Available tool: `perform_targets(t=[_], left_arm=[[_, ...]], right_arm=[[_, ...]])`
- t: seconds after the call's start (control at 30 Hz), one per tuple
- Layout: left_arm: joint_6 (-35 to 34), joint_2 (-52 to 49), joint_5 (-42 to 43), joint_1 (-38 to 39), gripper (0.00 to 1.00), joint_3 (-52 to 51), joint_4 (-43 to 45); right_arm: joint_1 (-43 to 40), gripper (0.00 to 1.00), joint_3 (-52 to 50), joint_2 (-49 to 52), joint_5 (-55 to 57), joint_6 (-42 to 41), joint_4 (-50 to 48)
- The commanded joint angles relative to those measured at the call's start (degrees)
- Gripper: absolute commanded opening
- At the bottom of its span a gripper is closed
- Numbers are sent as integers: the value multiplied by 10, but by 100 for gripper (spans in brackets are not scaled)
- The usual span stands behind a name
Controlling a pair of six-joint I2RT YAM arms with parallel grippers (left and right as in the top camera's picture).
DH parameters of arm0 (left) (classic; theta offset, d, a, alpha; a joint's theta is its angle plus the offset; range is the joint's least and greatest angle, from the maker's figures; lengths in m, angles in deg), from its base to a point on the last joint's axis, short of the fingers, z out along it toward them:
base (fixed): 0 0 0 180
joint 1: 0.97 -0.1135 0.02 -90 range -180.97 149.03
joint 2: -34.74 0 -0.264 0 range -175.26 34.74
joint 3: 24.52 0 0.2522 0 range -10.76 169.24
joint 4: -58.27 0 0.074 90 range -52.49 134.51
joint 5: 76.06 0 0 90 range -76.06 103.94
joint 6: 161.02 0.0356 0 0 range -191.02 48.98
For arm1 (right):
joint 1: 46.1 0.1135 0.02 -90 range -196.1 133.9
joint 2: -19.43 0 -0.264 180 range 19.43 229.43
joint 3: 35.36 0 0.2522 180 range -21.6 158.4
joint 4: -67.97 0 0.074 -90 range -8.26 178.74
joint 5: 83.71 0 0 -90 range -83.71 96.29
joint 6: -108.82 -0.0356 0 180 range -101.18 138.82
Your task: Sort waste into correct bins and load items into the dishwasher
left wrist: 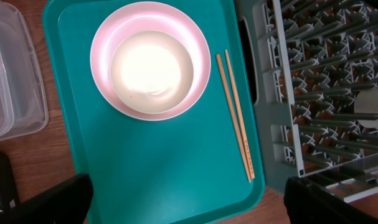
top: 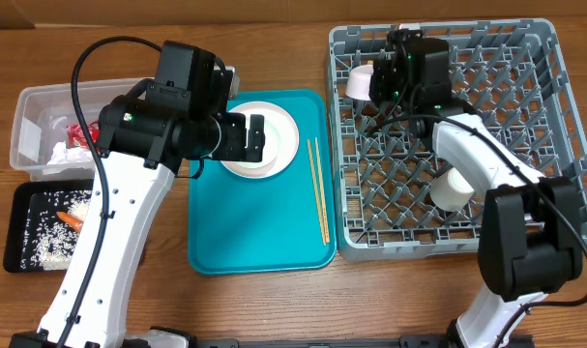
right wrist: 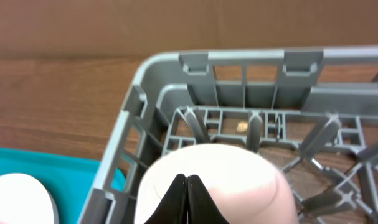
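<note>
A round white plate (left wrist: pixel 195 93) with a white bowl (left wrist: pixel 152 71) in it lies at the back of the teal tray (left wrist: pixel 145 168). The wooden chopsticks (left wrist: pixel 235 115) lie to its right. My left gripper (top: pixel 259 137) hovers open above the plate, its fingers (left wrist: pixel 51 202) wide apart and holding nothing. In the dishwasher (top: pixel 525 116), a second white bowl (right wrist: pixel 238 180) sits upside down in the back left corner and a small white cup (top: pixel 453 190) lies near the front. My right gripper (right wrist: pixel 187 182) is shut just over that bowl, with nothing between the fingers.
The clear tub (top: pixel 32 106) at the left holds the red wrapper (top: pixel 77 132) and tissues (top: pixel 66 153). In front of it, the black tray (top: pixel 17 208) holds rice scraps (top: pixel 46 246) and the carrot piece (top: pixel 71 220). The dishwasher wall (left wrist: pixel 269 93) borders the teal tray.
</note>
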State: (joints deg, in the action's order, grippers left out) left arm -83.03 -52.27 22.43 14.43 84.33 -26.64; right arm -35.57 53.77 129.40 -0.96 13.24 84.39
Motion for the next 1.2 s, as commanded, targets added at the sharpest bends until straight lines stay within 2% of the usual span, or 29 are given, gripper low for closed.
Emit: perform_targets(t=[0.0,0.47,0.63,0.8,0.87,0.97,1.17], left_arm=[[2,5,-4,3,100,12,0],[2,5,-4,3,100,12,0],[2,5,-4,3,100,12,0],[2,5,-4,3,100,12,0],[2,5,-4,3,100,12,0],[2,5,-4,3,100,12,0],[2,5,-4,3,100,12,0]], right_arm=[[0,4,1,0,-3,-2,10],[-2,4,6,-82,-3,-3,99],[4,4,27,-148,-6,-18,132],[16,4,31,-217,-37,-52,236],[19,7,31,-237,-82,-52,300],[19,19,31,-249,-151,-52,383],[19,22,30,-249,-177,-51,496]])
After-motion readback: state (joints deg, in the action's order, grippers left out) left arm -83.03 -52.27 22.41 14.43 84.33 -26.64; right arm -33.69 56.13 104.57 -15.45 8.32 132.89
